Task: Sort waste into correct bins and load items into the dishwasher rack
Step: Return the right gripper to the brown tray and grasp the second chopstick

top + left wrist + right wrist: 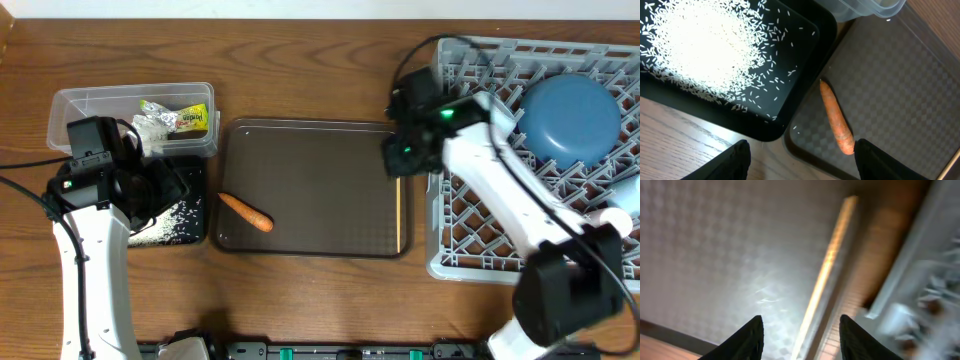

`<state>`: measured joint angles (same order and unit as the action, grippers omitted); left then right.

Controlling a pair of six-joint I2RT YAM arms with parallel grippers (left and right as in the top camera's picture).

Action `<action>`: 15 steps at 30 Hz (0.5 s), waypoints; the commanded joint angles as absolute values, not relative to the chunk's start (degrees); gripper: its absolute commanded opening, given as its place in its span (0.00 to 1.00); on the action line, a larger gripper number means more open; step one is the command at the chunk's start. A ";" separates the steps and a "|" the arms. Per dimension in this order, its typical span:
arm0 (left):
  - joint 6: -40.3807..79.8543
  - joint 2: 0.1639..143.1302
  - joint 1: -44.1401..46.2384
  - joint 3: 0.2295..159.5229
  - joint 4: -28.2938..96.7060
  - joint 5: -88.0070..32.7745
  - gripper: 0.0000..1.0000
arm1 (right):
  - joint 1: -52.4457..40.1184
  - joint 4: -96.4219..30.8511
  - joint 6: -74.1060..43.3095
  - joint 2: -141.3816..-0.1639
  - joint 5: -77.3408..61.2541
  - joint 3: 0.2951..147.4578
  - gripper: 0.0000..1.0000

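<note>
The orange carrot piece [836, 120] lies at the left end of the brown serving tray [320, 200], beside the black bin [805, 75] that holds loose white rice [705, 45]. My left gripper [800, 162] hangs open over the tray's corner, its right finger close to the carrot's near end. A wooden chopstick [827, 270] lies along the serving tray's right edge [399, 205]. My right gripper [801, 337] is open just above it, with the stick running between the fingers; this view is blurred. The grey dishwasher rack [470, 240] holds the dark blue dish [572, 122].
The clear tub [80, 105] at the back left contains a yellow-green wrapper [190, 120] and crumpled white paper [155, 125]. A pale cup [622, 212] sits at the rack's right side. The rack's wall [935, 255] stands right beside the chopstick.
</note>
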<state>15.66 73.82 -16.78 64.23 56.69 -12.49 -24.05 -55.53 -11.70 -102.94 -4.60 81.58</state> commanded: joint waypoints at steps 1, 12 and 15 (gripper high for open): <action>15.73 73.87 -17.02 64.62 56.99 -12.36 0.69 | -26.20 -55.44 -15.14 -107.02 -3.68 80.88 0.49; 15.73 73.87 -17.02 64.62 57.01 -12.36 0.69 | -27.03 -56.14 -22.31 -117.32 0.19 80.86 0.48; 15.73 73.87 -17.02 64.62 56.99 -12.36 0.69 | -27.14 -56.16 -22.85 -119.04 0.19 80.86 0.47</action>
<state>15.68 73.82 -16.78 64.23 56.71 -12.49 -26.87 -56.18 -20.86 -117.34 -0.78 81.14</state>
